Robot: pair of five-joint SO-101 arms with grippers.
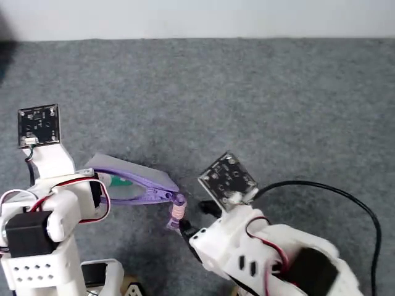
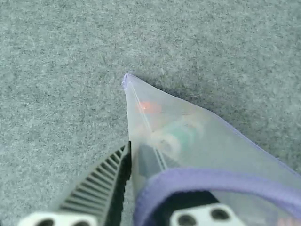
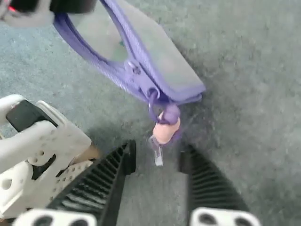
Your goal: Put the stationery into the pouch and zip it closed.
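While my left gripper [image 2: 141,183] is clamping one end of the purple pouch [image 2: 221,150], stationery [image 2: 181,134] already inside, my right gripper [image 3: 158,149] is hanging open w/ the zipper pull [image 3: 165,129] dangling just ahead of its tips; pouch is lying lengthwise arm-to-arm by the near edge of the table [image 1: 259,92].

Far half of counter [image 1: 247,92]: bare grey surface, wide passage.
Near left: pouch [image 1: 133,179], clamped in left pincer [image 1: 105,185], blocks the way.
Near middle: zip pull [image 3: 165,129] hangs just beyond the spread right pincer [image 3: 158,150].
Near right corner: black cable [image 1: 345,197] loops across.
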